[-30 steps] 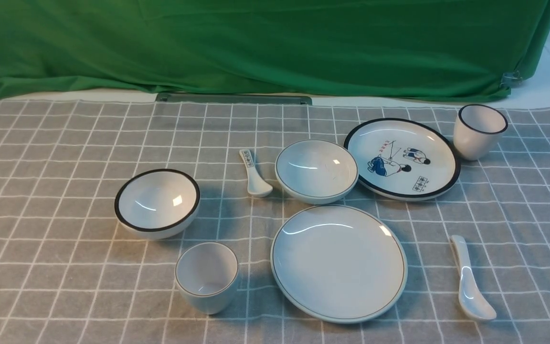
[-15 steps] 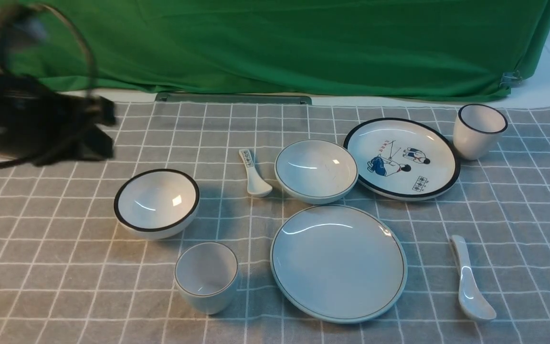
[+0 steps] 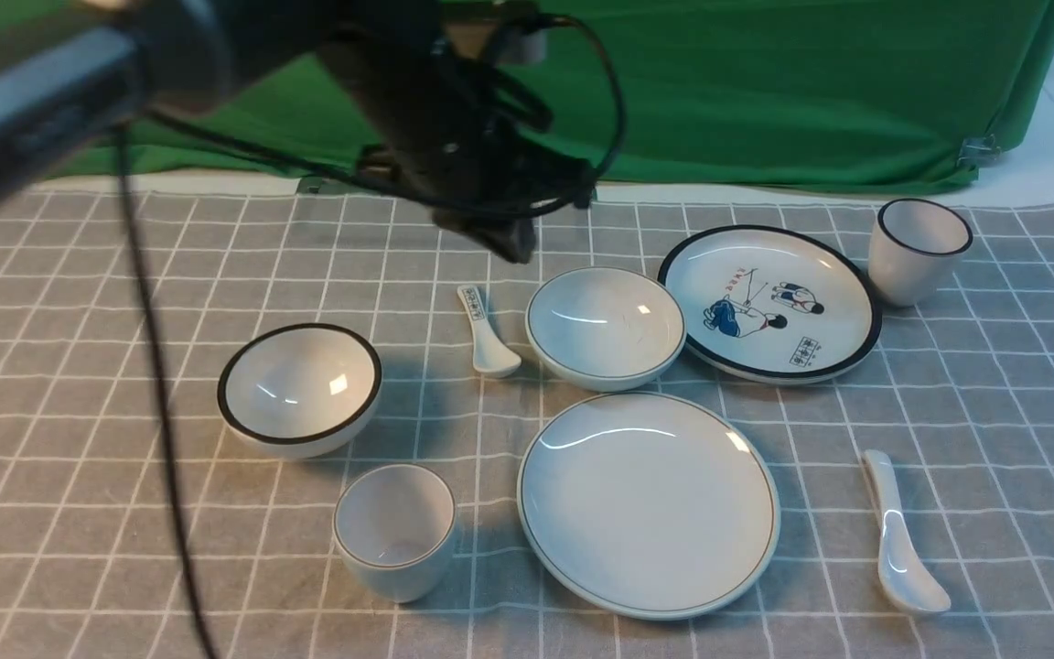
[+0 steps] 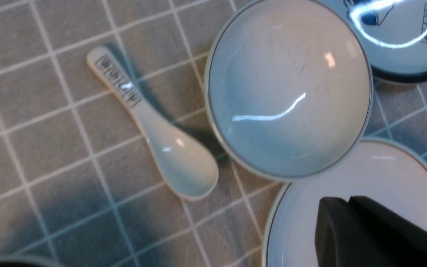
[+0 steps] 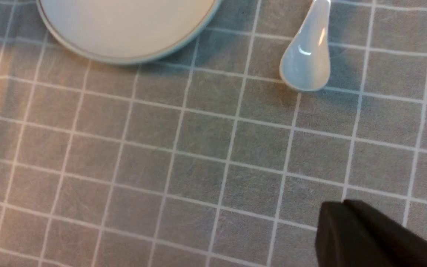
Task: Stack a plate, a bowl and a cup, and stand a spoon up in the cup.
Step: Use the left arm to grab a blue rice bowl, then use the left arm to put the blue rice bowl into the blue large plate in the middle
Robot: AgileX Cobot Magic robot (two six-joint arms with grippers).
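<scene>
Bowl [image 3: 606, 325] looks like the first pick, so start from the left jaws: pressed together, nothing between them, hanging off the left arm [image 3: 435, 119] above the surface. In the front view they sit just past the bowl's far-left rim. Height over the rim can't be judged from these views. Next thing out on the robot's left is the printed spoon [image 3: 487, 334], just beside the bowl and not ours. The bowl is round, so there's no long axis to line up. My read is that any stretch of rim works, and the near-left rim is closest, but the jaws need to spread first. The plate [image 3: 649, 502] lies on the robot's side of the bowl. Their rims are just beside each other, and I can't tell if they touch, so it should be a short lift-and-drop toward the robot. The cup [image 3: 395, 526] stands left of the plate, upright and near it, on the left arm's side. The right jaws are also pressed together and empty, out of the front view, over bare cloth in the right wrist view. The spoon [image 5: 307, 55] is near them. It lies right of the plate with its long axis running roughly near-to-far, scoop end toward the robot and handle away. So the right arm is nearer the spoon and the left arm is nearer the bowl and cup. Decoys are the black-rimmed bowl [image 3: 300, 386], the cartoon plate [image 3: 769, 302] and the black-rimmed cup [image 3: 919, 249].
</scene>
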